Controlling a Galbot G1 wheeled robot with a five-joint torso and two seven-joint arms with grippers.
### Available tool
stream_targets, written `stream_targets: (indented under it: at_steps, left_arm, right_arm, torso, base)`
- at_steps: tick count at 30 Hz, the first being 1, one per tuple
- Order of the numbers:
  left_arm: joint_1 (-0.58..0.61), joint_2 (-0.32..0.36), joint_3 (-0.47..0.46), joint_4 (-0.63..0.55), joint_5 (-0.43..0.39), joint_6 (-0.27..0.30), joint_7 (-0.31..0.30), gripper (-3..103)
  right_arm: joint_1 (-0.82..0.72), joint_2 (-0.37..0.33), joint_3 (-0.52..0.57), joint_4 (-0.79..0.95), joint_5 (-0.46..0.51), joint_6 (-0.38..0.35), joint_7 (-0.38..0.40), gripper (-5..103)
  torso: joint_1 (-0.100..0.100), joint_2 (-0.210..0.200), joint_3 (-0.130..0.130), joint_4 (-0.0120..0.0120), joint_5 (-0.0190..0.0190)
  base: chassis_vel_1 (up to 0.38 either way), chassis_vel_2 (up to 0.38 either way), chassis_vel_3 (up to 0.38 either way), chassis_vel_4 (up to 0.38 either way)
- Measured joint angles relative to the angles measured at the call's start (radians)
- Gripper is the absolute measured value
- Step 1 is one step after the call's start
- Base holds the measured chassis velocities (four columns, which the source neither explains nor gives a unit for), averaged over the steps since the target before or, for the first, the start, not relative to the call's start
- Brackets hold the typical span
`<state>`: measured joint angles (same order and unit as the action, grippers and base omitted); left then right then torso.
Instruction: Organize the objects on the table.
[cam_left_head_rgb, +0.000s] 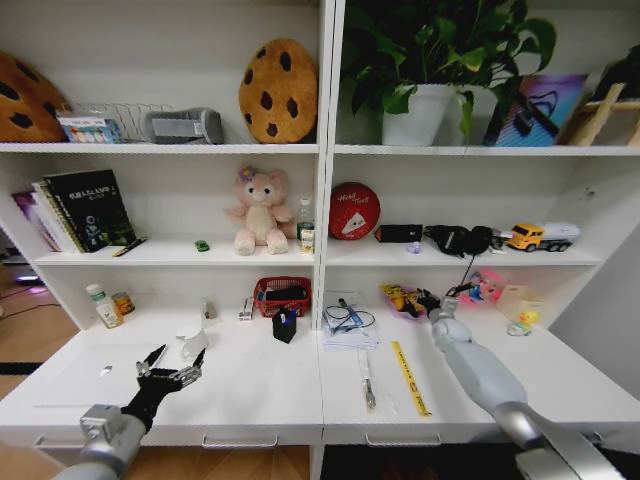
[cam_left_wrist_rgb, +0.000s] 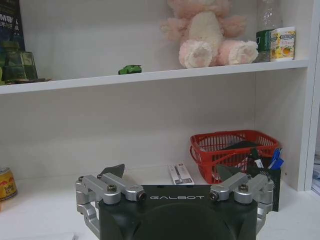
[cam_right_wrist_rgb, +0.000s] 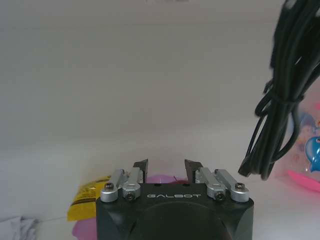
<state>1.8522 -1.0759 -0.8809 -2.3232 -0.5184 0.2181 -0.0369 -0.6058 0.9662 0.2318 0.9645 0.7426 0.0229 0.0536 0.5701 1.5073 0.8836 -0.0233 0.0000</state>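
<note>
the table (cam_left_head_rgb: 260, 385) is a long white desk with slim drawer handles along its front edge, joined to white shelving behind. on its left half a small dark object (cam_left_head_rgb: 285, 325) stands upright near the middle, just in front of a red mesh basket (cam_left_head_rgb: 282, 295) that sits against the back wall. on the right half lie a stack of papers with a looped cable on top (cam_left_head_rgb: 349, 325), a thin silver pen-like tool (cam_left_head_rgb: 368, 382) and, beside it, a yellow ruler (cam_left_head_rgb: 409, 377) running from front to back. a tiny green toy car (cam_left_head_rgb: 202, 245) sits on the lower shelf above the desk, left of a pink plush bear (cam_left_head_rgb: 258, 210).

the left gripper (cam_left_head_rgb: 165, 368) hovers low over the front left part of the desk, well apart from the dark object, its fingers spread open with nothing between them; a white cup-like thing (cam_left_head_rgb: 192, 345) stands just beyond it. in the left wrist view the same gripper (cam_left_wrist_rgb: 171, 175) faces the back wall, with the basket (cam_left_wrist_rgb: 232, 150) ahead and the green toy (cam_left_wrist_rgb: 130, 69) on the shelf above.

the right arm reaches far back to the rear of the desk's right half, its gripper (cam_left_head_rgb: 440, 305) beside some colourful clutter (cam_left_head_rgb: 405, 298). in the right wrist view this gripper (cam_right_wrist_rgb: 166, 170) has its fingers parted and empty, over what may be a pink dish with a yellow packet (cam_right_wrist_rgb: 89, 197); a bundled black cable (cam_right_wrist_rgb: 280, 95) hangs just beside it.
</note>
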Motion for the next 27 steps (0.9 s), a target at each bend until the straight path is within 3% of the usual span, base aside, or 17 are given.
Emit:
stream_targets:
  at_steps: [4, 6, 8, 9, 15, 19, 21, 27]
  left_arm:
    - [0.0, 0.0, 0.0, 0.0, 0.0, 0.0, 0.0, 100]
    - [0.0, 0.0, 0.0, 0.0, 0.0, 0.0, 0.0, 100]
    - [0.0, 0.0, 0.0, 0.0, 0.0, 0.0, 0.0, 100]
    - [0.0, 0.0, 0.0, 0.0, 0.0, 0.0, 0.0, 100]
    - [0.0, 0.0, 0.0, 0.0, 0.0, 0.0, 0.0, 100]
    - [0.0, 0.0, 0.0, 0.0, 0.0, 0.0, 0.0, 100]
    - [0.0, 0.0, 0.0, 0.0, 0.0, 0.0, 0.0, 100]
    - [0.0, 0.0, 0.0, 0.0, 0.0, 0.0, 0.0, 100]
  right_arm:
    - [-0.138, -0.041, 0.049, 0.156, -0.032, 0.029, 0.017, 58]
    - [-0.201, -0.059, 0.062, 0.213, -0.054, 0.039, 0.031, 58]
    - [-0.316, -0.085, 0.094, 0.313, -0.09, 0.054, 0.061, 69]
    - [-0.316, -0.085, 0.094, 0.313, -0.09, 0.054, 0.061, 69]
    - [-0.585, -0.102, 0.243, 0.538, -0.161, 0.072, 0.124, 95]
    - [-0.709, -0.096, 0.309, 0.645, -0.167, 0.066, 0.131, 100]
    - [-0.834, -0.068, 0.388, 0.774, -0.168, 0.052, 0.15, 100]
    - [-1.046, -0.008, 0.495, 0.96, -0.174, 0.04, 0.158, 100]
  torso:
    - [0.0, 0.0, 0.0, 0.0001, 0.0]
    - [0.0, 0.0, 0.0, 0.0001, 0.0]
    - [0.0, 0.0, 0.0, -0.0007, 0.0006]
    - [0.0, 0.0, 0.0, -0.0007, 0.0006]
    - [0.0, 0.0, 0.0, 0.0002, 0.0003]
    - [0.0, 0.0, 0.0, -0.0001, -0.0001]
    - [0.0, 0.0, 0.0, 0.0, -0.0001]
    - [0.0, 0.0, 0.0, -0.0002, -0.0001]
  base:
    - [0.0, 0.0, 0.0, 0.0]
    - [0.0, 0.0, 0.0, 0.0]
    - [0.0, 0.0, 0.0, 0.0]
    - [0.0, 0.0, 0.0, 0.0]
    - [0.0, 0.0, 0.0, 0.0]
    - [0.0, 0.0, 0.0, 0.0]
    - [0.0, 0.0, 0.0, 0.0]
    - [0.0, 0.0, 0.0, 0.0]
